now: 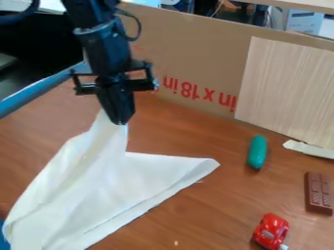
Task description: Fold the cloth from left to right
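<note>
a white cloth lies on the worktop, to the left of the green toy, with one corner lifted into a steep peak and a pointed flap lying out towards that toy. the peak is pinched by the gripper, which hangs to the upper left of the green toy and is closed on the fabric. the black arm comes down from above it.

the fold itself seems to be in hand. for a neat result, the held corner should be carried across towards the green toy at a low height, so that the lower part is not dragged along. a little slack should be left, and the corner should be laid down flat before the grip is loosened; if it is let go too high, the thin fabric may crumple.

below the green toy a red toy car is seen, and to its lower right a chocolate bar. a pale strip lies just to its right. behind it stand a wooden panel and a cardboard sheet.
</note>
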Motion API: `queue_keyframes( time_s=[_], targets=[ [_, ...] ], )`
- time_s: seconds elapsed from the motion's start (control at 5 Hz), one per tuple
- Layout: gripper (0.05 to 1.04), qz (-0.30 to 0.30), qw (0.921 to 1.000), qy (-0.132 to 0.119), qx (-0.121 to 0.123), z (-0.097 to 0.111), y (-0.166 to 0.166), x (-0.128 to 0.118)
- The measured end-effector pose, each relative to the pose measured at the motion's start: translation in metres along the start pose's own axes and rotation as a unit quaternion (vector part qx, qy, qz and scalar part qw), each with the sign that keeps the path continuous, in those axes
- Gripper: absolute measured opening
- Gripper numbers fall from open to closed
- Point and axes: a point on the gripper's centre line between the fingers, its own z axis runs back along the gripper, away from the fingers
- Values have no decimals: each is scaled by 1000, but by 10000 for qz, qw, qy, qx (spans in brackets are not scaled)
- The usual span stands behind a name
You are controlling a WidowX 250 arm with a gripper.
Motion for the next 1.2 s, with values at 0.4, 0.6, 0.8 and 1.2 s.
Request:
queue_keyframes(
  time_s=[0.4,0.6,0.8,1.2],
  targets=[
    [65,143,9996,227,-65,-20,-11,15],
    [219,76,9994,316,-131,-22,-13,18],
    [445,25,9986,453,-289,-20,-13,14],
    [992,-188,9955,600,-712,3,-5,6]
  ],
)
